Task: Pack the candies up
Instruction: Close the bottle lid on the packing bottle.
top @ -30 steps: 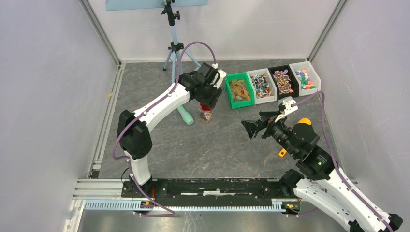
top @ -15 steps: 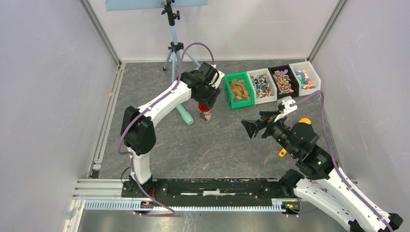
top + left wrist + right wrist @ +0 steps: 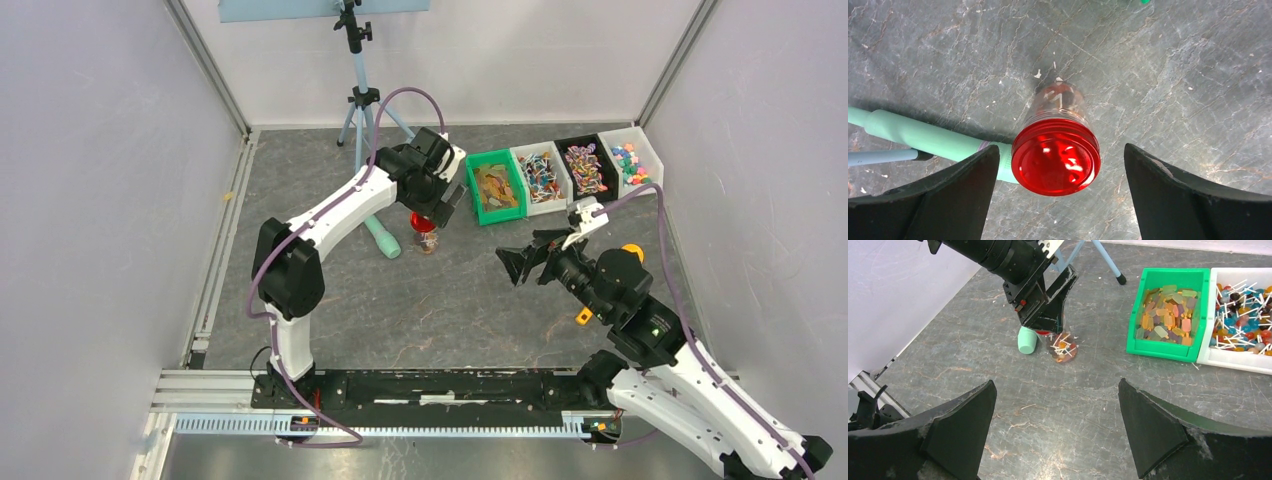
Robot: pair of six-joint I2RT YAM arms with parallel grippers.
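Left wrist view: left gripper (image 3: 1061,148), fingers spread, straddles the red round lid (image 3: 1055,159) capping a clear plastic jar (image 3: 1059,99) of mixed wrapped candies (image 3: 1064,346), probably to unscrew it; right gripper (image 3: 1056,382) hovers open, well apart.

No text, label, brand, number or sign can be read in any view. The glossy red round plastic lid (image 3: 1056,161) between the fingers of the left gripper (image 3: 1060,150) shows only bright glare. The candies (image 3: 1165,315) in the green plastic bin (image 3: 1168,274), ahead-right of the right gripper (image 3: 1056,382), are too small to show print.
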